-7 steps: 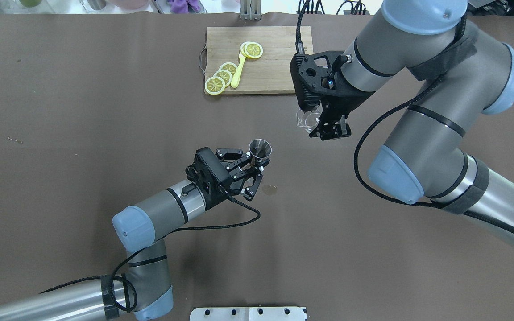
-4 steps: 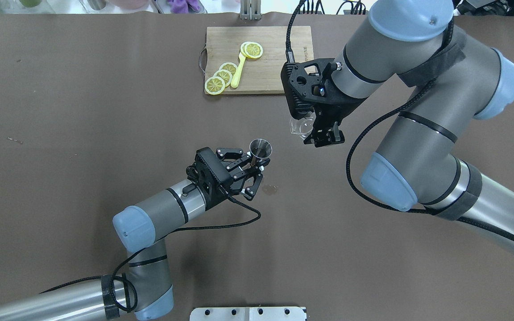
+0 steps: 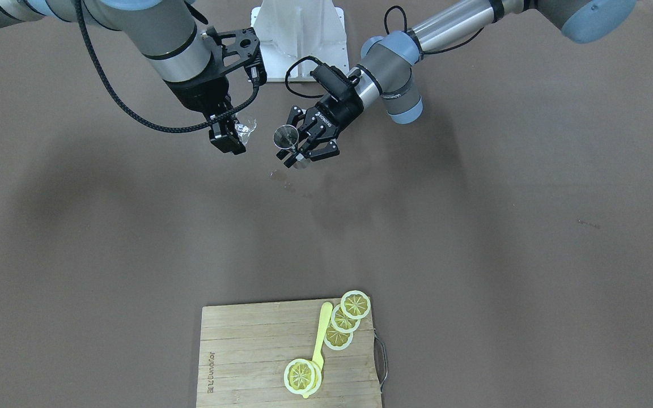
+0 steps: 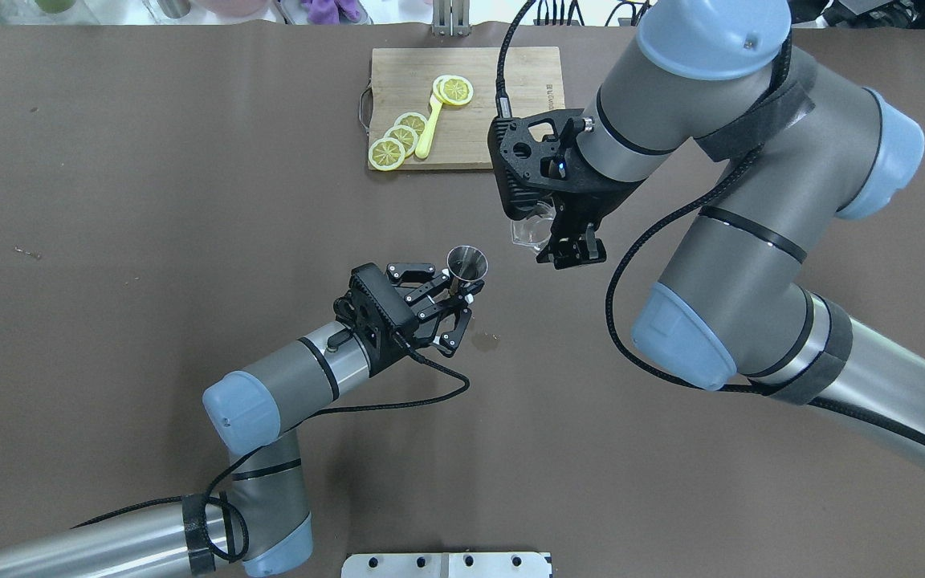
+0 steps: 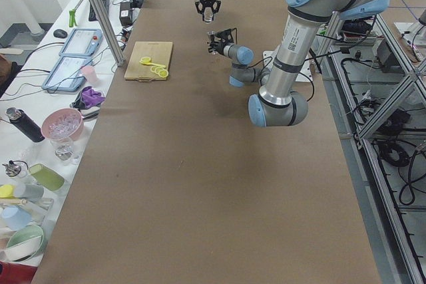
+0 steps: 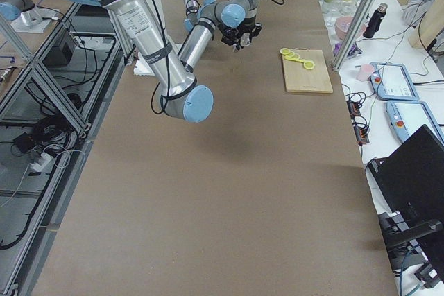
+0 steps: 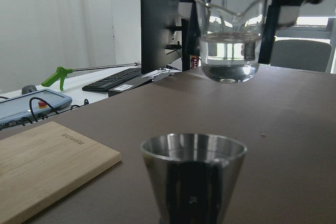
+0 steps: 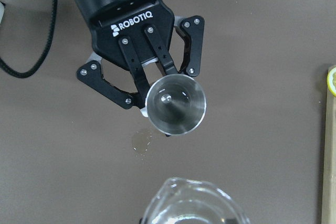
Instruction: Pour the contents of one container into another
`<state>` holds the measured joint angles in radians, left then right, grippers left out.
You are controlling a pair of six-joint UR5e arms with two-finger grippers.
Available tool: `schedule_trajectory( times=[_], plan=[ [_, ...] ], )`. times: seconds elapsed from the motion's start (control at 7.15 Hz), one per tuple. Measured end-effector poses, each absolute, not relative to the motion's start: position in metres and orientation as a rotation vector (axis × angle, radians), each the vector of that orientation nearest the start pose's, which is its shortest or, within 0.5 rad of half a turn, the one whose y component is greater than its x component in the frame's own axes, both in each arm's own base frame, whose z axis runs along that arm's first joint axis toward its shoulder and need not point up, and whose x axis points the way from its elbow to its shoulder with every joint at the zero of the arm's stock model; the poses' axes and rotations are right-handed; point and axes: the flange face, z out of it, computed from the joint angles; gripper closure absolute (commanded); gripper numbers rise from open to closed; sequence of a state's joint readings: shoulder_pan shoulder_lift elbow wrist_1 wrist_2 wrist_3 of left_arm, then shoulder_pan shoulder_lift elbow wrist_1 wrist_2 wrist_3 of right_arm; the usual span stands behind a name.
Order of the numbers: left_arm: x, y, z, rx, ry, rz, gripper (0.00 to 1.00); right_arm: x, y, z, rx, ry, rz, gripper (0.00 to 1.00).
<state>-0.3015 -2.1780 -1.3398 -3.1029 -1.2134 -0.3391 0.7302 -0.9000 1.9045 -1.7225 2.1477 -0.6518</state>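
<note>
Staining brown mat [image 4: 149, 241] — small puddle [image 4: 485, 341], jigger [image 4: 467, 263], beaker [image 4: 525, 233] nearby, cutting board [image 4: 503, 80]

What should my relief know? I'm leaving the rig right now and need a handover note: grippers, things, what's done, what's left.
Left gripper: shut on the metal jigger, held upright above the table; it looks empty.
Right gripper: shut on the glass beaker, upright, clear liquid inside, higher than the jigger and beside it, not over it.
A small wet spot lies on the table by the jigger.
Done: both containers grasped and lifted.
Left: bring the beaker's spout over the jigger, then tilt to pour.
</note>
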Motion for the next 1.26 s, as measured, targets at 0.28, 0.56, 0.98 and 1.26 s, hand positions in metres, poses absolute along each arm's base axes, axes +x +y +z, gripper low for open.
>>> schedule_trajectory(
  times=[0.28, 0.56, 0.98, 1.26],
  plan=[
    [0.582, -0.358, 0.243, 1.479, 1.186, 0.293, 1.00, -0.402, -0.456, 0.142, 0.863, -0.680, -1.607, 1.00],
    [0.582, -0.358, 0.243, 1.480, 1.182, 0.289, 1.00, -0.406, -0.453, 0.137, 0.855, -0.668, -1.610, 1.00],
    [0.581, -0.359, 0.243, 1.484, 1.171, 0.276, 1.00, -0.408, -0.452, 0.131, 0.843, -0.642, -1.606, 1.00],
    [0.582, -0.360, 0.243, 1.485, 1.169, 0.276, 1.00, -0.416, -0.448, 0.130, 0.826, -0.628, -1.612, 1.00]
  ],
)
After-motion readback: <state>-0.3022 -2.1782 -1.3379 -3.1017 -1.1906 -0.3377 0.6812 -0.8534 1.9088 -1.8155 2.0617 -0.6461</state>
